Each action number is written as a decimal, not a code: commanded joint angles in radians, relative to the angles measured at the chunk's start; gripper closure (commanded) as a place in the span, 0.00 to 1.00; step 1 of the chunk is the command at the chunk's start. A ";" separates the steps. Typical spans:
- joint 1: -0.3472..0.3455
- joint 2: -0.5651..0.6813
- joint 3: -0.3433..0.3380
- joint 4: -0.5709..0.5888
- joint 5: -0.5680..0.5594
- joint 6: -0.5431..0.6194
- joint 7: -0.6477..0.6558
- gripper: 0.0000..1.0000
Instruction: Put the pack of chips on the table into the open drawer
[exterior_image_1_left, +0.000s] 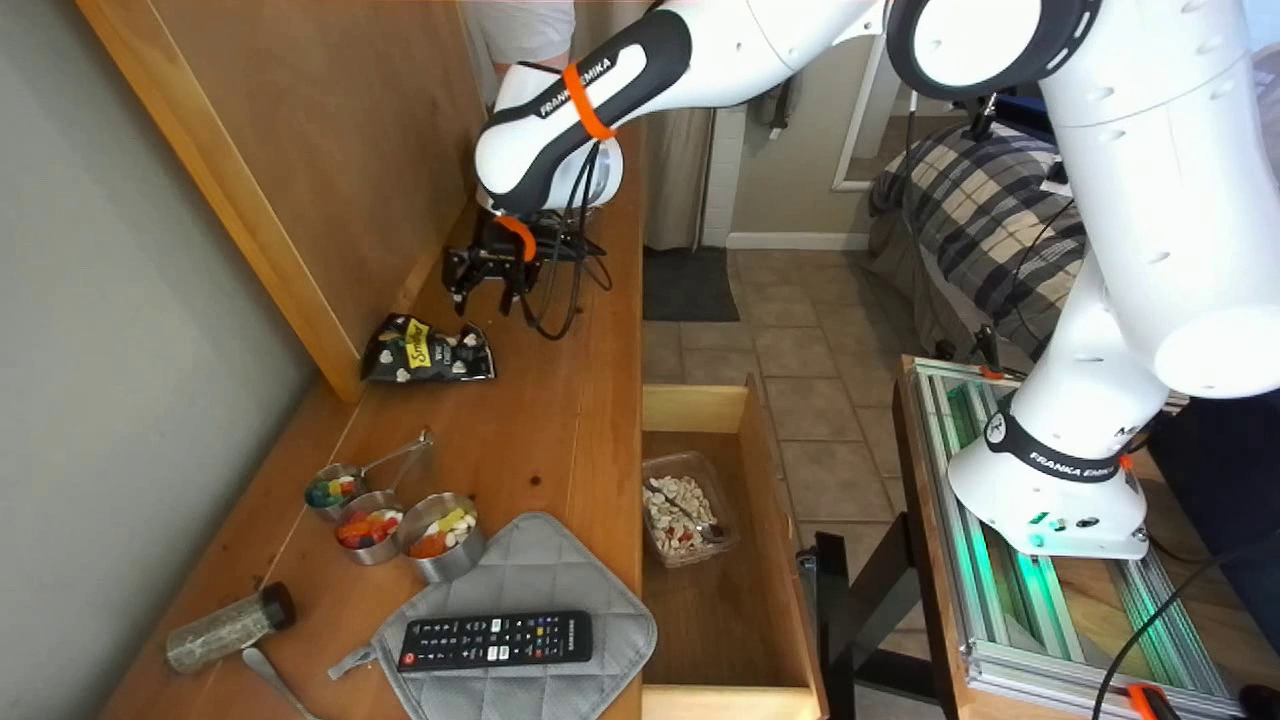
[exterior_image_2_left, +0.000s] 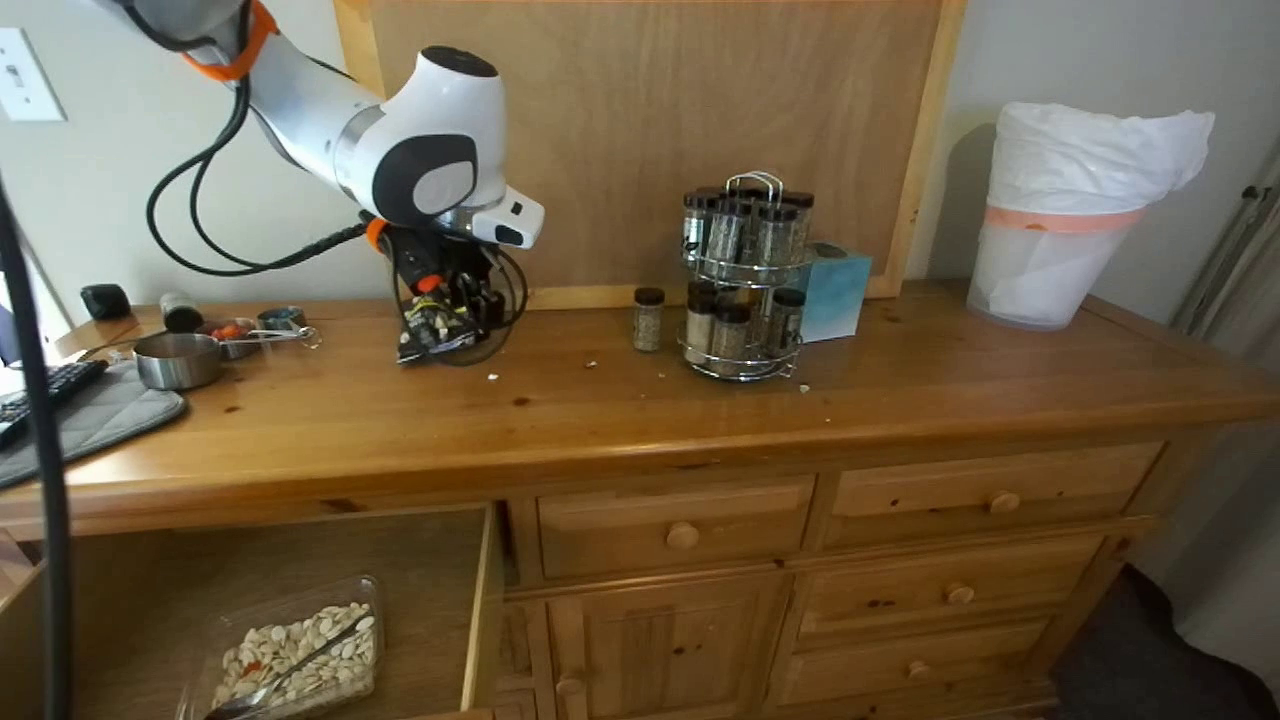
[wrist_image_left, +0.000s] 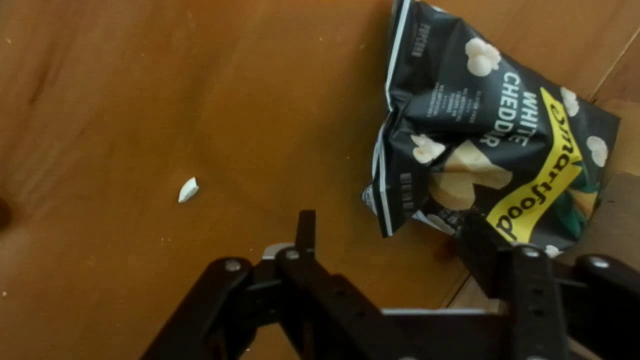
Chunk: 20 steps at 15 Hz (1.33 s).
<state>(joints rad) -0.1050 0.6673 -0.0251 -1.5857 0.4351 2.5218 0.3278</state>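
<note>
The pack of chips (exterior_image_1_left: 428, 352) is a black packet with a yellow label, lying on the wooden table (exterior_image_1_left: 530, 440) near the end of the raised back panel. It also shows in an exterior view (exterior_image_2_left: 428, 328), partly hidden behind the gripper, and in the wrist view (wrist_image_left: 480, 115). My gripper (exterior_image_1_left: 484, 302) is open and empty, above the table beside the packet. In the wrist view the fingers (wrist_image_left: 388, 225) stand wide apart; the right one overlaps the packet's edge, and contact cannot be told. The drawer (exterior_image_1_left: 775, 560) is pulled open below the table's front edge, also seen in an exterior view (exterior_image_2_left: 484, 610).
A clear tub of seeds with a spoon (exterior_image_1_left: 685, 515) sits in the drawer. Measuring cups with candy (exterior_image_1_left: 445, 540), a grey mat (exterior_image_1_left: 560, 570), a remote (exterior_image_1_left: 495, 640) and a spice jar (exterior_image_1_left: 225, 630) are on the table. A spice rack (exterior_image_2_left: 745, 270) and a bin (exterior_image_2_left: 1050, 260) stand farther along.
</note>
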 joint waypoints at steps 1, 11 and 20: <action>-0.021 0.059 0.023 0.080 0.021 0.003 0.014 0.30; -0.025 0.112 0.046 0.126 0.020 -0.001 0.009 0.64; -0.029 0.080 0.037 0.096 0.015 -0.004 0.013 0.96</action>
<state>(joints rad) -0.1226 0.7574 0.0043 -1.4957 0.4352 2.5218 0.3297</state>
